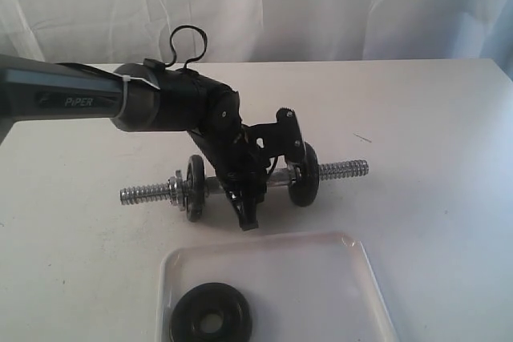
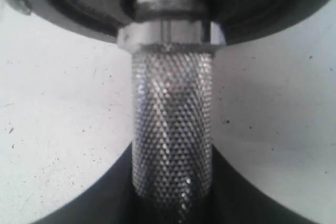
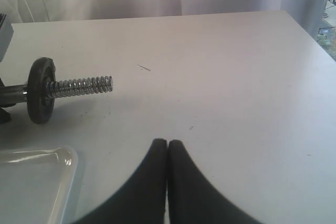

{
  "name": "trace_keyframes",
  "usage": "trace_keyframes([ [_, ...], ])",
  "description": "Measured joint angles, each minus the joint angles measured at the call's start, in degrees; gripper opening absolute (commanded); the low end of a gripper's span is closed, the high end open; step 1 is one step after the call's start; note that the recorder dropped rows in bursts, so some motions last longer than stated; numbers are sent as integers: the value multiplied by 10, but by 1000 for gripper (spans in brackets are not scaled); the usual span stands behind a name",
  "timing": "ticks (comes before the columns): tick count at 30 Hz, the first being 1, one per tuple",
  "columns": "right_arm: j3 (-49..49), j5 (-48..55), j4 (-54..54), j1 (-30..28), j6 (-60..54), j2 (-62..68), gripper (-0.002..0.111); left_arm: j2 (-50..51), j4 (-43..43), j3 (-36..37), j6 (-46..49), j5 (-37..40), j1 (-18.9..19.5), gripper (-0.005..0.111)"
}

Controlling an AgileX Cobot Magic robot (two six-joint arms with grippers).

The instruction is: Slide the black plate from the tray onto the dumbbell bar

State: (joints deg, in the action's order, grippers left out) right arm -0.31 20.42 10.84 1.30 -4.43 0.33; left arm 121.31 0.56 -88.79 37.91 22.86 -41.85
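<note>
The black plate lies flat in the tray near its front left corner, its central hole showing. Behind the tray the dumbbell bar rests on the table, carrying a black disc with a silver nut on the left and another black disc on the right. My left gripper reaches down over the bar's middle and is shut on it; the left wrist view shows the knurled bar between the black fingers. My right gripper hovers shut and empty over bare table, out of the exterior view.
The left arm stretches in from the left above the table. In the right wrist view the bar's threaded end, its disc and a tray corner lie off to one side. White curtains hang behind the table.
</note>
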Motion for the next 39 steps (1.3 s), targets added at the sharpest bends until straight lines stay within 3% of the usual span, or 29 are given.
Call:
trace_keyframes([
  [39, 0, 0, 0, 0, 0, 0, 0, -100, -18, 21, -21, 23, 0, 0],
])
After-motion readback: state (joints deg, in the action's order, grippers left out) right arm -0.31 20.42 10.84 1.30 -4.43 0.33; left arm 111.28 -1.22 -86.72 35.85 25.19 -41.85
